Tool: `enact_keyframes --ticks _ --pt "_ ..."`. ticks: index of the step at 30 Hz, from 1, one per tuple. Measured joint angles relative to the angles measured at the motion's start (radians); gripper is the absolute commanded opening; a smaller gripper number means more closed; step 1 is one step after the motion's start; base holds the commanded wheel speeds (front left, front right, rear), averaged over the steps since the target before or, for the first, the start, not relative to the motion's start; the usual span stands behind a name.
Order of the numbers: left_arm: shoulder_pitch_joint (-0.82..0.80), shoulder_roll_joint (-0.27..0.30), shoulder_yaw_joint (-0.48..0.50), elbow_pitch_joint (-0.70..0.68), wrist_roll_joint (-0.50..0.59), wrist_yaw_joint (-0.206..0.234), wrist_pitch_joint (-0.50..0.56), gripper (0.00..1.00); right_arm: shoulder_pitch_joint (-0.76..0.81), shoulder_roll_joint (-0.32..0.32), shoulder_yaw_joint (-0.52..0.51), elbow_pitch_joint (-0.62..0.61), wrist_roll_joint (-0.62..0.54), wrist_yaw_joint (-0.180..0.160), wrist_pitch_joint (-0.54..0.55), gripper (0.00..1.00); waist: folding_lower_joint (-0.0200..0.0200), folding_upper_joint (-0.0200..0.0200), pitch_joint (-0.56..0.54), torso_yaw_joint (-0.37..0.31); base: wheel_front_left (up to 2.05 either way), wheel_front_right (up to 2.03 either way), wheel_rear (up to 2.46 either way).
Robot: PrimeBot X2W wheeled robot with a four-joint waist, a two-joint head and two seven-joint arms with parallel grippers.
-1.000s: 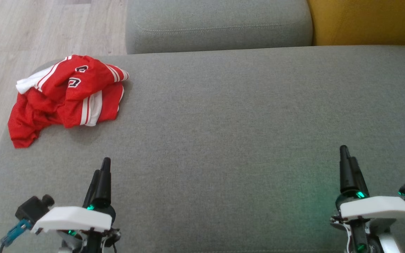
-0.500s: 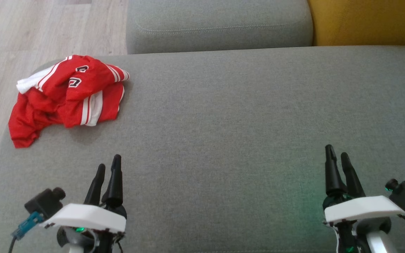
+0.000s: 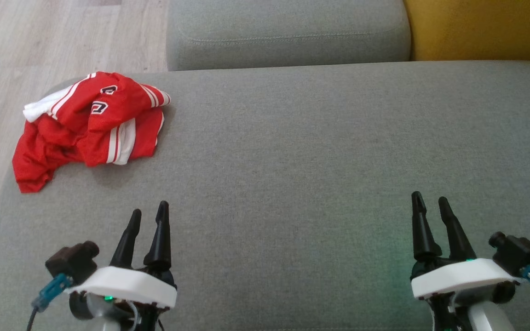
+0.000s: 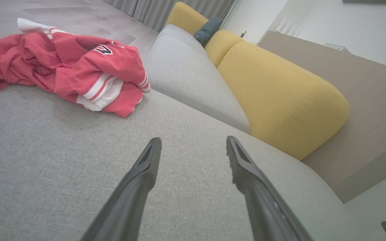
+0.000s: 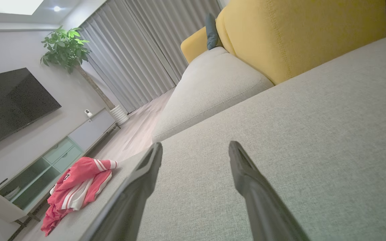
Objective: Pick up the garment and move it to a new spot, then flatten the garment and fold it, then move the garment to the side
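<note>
Garment (image 3: 88,126) lies on the sofa (image 3: 292,161) at ten o'clock (near its edge); left hand (image 3: 150,208) at seven, right hand (image 3: 429,196) at five.

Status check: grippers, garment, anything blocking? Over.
Open and empty: left gripper, right gripper. Crumpled red-and-white jersey lies untouched at the far-left corner of the grey fabric sofa cushion. No obstacle between left gripper and jersey.

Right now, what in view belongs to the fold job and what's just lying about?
Job: red and white garment, crumpled at the far-left corner of the grey seat cushion; left end effector, open; right end effector, open.

Lying about: yellow backrest, second grey cushion, dark pillow, TV, potted plant.
</note>
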Motion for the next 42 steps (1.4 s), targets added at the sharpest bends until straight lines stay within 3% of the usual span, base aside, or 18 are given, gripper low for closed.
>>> enact_keyframes --ticks 22,37,42 --pt "0.002 0.004 -0.051 -0.007 0.261 0.015 -0.071 1.00 0.000 -0.001 0.027 -0.014 -0.290 0.000 -0.066 1.00 0.0000 0.0000 -0.003 0.002 0.00 0.00 0.00" --pt "0.012 0.011 -0.067 -0.036 0.424 0.025 -0.113 1.00 0.000 -0.002 0.043 -0.033 -0.449 0.000 -0.110 1.00 0.0000 0.0000 -0.003 0.004 0.00 0.00 0.00" --pt "0.021 0.011 -0.071 -0.036 0.434 0.025 -0.114 1.00 0.000 -0.002 0.040 -0.033 -0.460 0.000 -0.111 1.00 0.0000 0.0000 -0.002 0.004 0.00 0.00 0.00"
